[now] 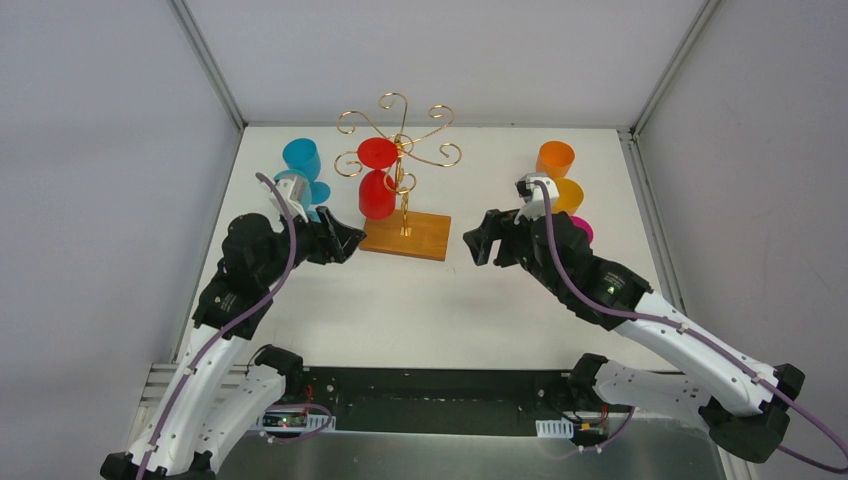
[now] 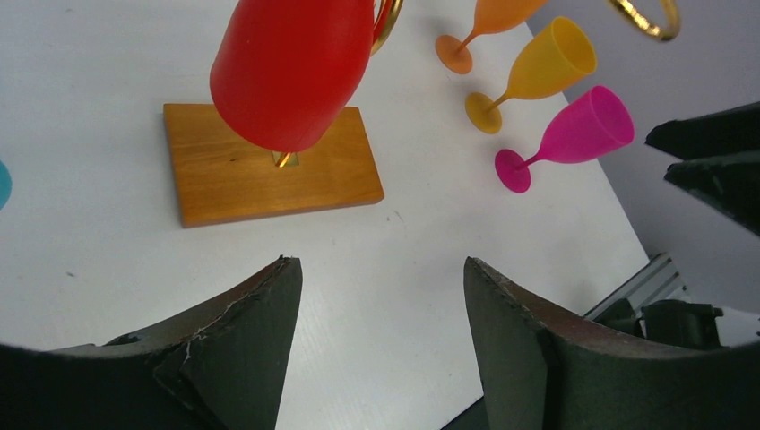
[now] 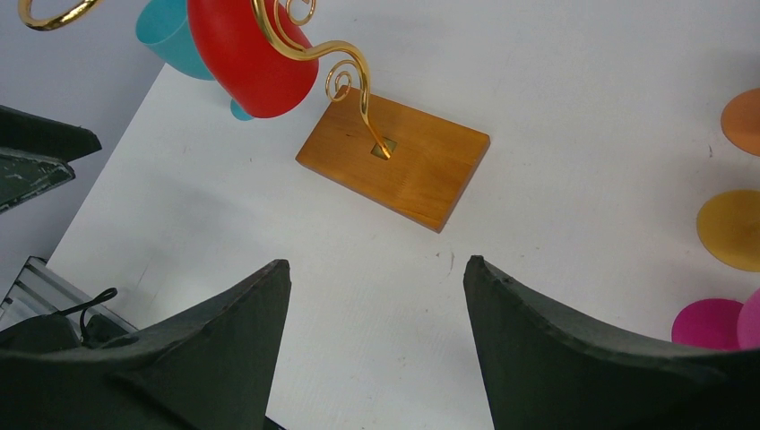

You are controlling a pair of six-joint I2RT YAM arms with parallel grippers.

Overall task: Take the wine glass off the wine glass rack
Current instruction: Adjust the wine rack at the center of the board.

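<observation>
Gaping empty, left end effector (image 1: 348, 243) and right end effector (image 1: 471, 246) flank the wine glass (image 1: 377, 195) on its rack (image 1: 418, 238).

The left arm (image 1: 215, 375) and right arm (image 1: 690, 345) have white lower links and black upper joints, each trailed by a purple cable (image 1: 290, 235). The left hand (image 1: 352, 240) and right hand (image 1: 470, 243) are black, with thick curved fingers (image 2: 242, 349) scuffed along the edges.

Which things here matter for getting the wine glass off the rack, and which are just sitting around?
Job: red wine glass; wine glass rack it hangs from.
Sitting around: blue glass; orange glass; yellow glass; pink glass.
</observation>
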